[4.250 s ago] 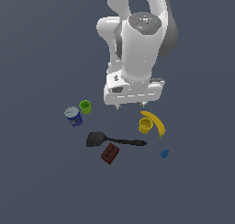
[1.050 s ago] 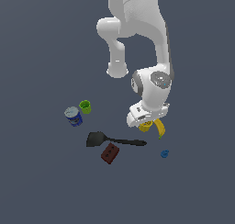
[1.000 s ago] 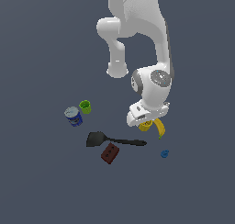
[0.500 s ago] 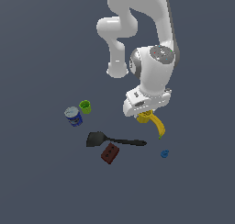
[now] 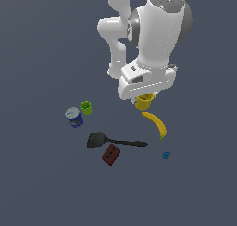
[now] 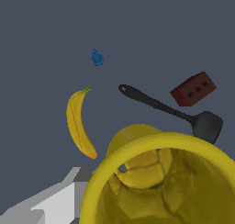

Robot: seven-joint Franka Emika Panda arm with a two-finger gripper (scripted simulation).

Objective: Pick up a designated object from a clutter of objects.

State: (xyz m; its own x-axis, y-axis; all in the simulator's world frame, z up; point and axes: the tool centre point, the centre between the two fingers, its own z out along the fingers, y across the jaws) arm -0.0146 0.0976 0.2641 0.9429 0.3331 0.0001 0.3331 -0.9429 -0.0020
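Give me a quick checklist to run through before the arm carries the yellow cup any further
1. Yellow cup off the floor: ok, it hangs under the gripper above the banana.
2. Grip secure: cannot tell; one finger shows beside the rim, but contact is hidden.
3. Cup level: cannot tell; the wrist view looks straight into its mouth.
4. Banana left behind: ok, it lies on the floor, apart from the cup.
5. Other items undisturbed: ok; spatula, brown-red block, can, green cup and blue piece rest on the floor.
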